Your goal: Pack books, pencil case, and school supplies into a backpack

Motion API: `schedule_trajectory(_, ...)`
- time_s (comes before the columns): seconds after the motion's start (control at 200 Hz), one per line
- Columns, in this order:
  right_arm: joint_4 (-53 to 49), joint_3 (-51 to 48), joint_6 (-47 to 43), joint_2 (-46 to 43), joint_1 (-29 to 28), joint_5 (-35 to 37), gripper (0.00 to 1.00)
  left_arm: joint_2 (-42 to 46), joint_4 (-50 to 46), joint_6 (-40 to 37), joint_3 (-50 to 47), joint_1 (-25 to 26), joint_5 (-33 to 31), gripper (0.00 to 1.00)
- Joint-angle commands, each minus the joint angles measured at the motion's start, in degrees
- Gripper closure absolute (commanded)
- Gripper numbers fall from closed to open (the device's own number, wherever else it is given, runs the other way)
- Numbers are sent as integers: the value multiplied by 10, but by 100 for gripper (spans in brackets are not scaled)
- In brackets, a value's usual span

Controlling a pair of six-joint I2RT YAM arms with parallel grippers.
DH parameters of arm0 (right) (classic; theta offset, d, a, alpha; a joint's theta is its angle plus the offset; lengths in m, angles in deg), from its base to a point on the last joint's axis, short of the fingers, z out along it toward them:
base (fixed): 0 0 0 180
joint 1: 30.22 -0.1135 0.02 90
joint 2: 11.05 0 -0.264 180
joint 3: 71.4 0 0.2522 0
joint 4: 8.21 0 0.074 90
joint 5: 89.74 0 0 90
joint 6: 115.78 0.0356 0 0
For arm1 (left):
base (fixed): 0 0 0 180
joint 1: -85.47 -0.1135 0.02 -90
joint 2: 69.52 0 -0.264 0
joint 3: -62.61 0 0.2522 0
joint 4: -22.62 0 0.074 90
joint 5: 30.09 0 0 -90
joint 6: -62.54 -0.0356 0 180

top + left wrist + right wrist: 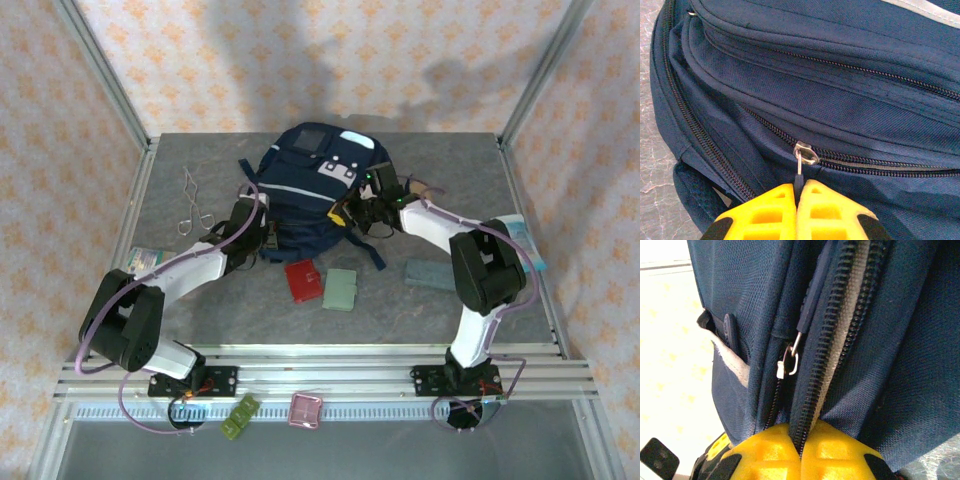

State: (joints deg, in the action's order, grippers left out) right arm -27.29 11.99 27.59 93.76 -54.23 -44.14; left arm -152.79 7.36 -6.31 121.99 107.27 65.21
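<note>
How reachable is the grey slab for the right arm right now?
Probably not yet: the right gripper is shut on the backpack at its zipper edge. The grey slab lies uncovered beside that arm, so after releasing the way looks free.

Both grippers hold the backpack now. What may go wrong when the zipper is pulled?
The left gripper pinches only the thin zipper pull, which might slip out. The right gripper clamps the backpack at a zipper edge; if that grip fails, it may slide onto the red square case and pale green case.
</note>
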Motion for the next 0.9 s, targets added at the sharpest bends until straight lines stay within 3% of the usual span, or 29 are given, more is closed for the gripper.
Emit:
schedule_trajectory(0.0,0,45,-40,3,28,47,100,34,-28,9,13,-2,-26,100)
schedule_trajectory(0.225,-63,142,-75,56,57,77,100,84,-39,2,36,58,-3,100)
schedule_trajectory(0.41,-77,195,-76,83,80,84,100,53,-25,6,79,113,10,100)
schedule_trajectory(0.576,-111,246,-86,118,94,87,100,11,-2,19,113,123,37,100)
schedule_trajectory(0.741,-126,217,-100,99,89,74,72,-13,-3,19,113,128,44,100)
schedule_trajectory(0.896,-123,132,-108,35,83,56,66,-24,5,19,88,142,45,100)
